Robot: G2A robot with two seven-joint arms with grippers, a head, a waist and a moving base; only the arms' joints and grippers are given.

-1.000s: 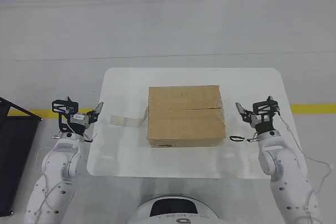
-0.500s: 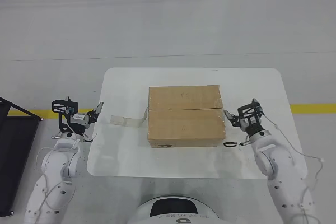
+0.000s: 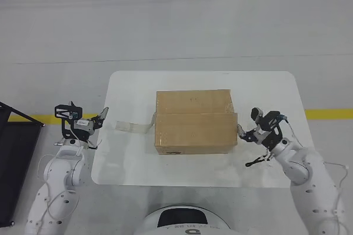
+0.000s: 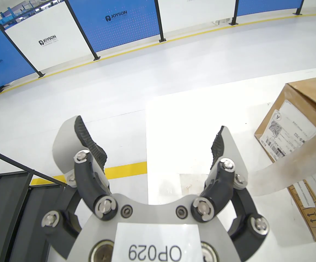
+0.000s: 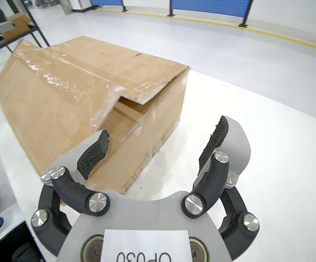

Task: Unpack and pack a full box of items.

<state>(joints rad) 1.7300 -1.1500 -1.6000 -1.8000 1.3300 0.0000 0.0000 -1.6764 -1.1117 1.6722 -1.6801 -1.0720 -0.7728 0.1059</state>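
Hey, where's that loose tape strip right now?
In the top view, the tape strip lies on the white table, between the cardboard box and the left end effector.

White table (image 3: pixel 265 94) before me, corners rounded. A brown cardboard box (image 3: pixel 194 120) sits near its centre, long sides parallel to the near edge. A pale tape strip (image 3: pixel 132 125) lies between the box and the left edge, one end meeting the box's left side.

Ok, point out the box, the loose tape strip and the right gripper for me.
box (image 3: pixel 194 120): top view, middle of its top flaps.
tape strip (image 3: pixel 132 125): top view, middle of the loose strip beside the box.
right gripper (image 5: pixel 162 133): right wrist view, midway between its open fingertips.
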